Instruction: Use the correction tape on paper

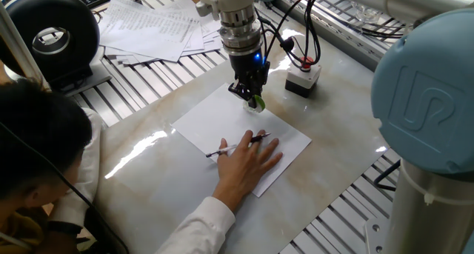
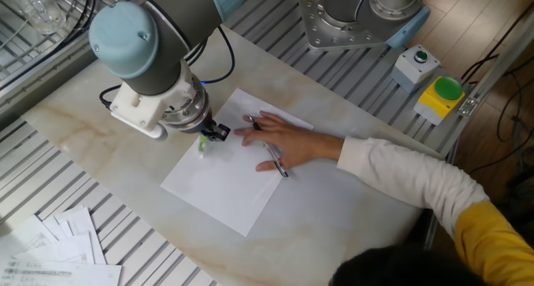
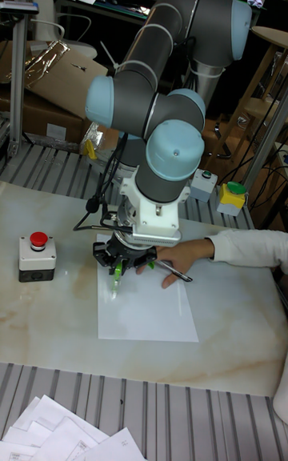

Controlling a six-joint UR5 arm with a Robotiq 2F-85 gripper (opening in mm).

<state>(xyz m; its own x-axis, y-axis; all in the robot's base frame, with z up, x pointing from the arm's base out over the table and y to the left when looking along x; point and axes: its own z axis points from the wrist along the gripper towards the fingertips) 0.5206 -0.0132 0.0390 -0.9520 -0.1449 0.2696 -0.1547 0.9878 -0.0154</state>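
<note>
The paper [image 1: 211, 124] is a blank white sheet lying flat on the marble table [image 1: 163, 180]. My gripper [image 1: 252, 95] hangs over the sheet's far edge, shut on the correction tape [image 1: 257, 101], a small green-and-white dispenser whose tip points down at the sheet. In the other fixed view, the correction tape [image 2: 203, 143] meets the paper [image 2: 221, 182] near its upper left edge. In the tall view, the gripper [image 3: 118, 264] holds the tape [image 3: 117, 275] near the middle of the paper's [image 3: 148, 310] left edge. A person's hand [image 1: 248, 164] presses the sheet flat, with a pen [image 1: 237, 144] under the fingers.
A red emergency-stop box [image 1: 303, 74] stands just behind the gripper. Printed sheets [image 1: 159, 28] lie fanned at the back left, beside a round black device [image 1: 52, 35]. The person's head [image 1: 37, 150] leans in at the left. Button boxes [image 2: 442, 94] sit off the table.
</note>
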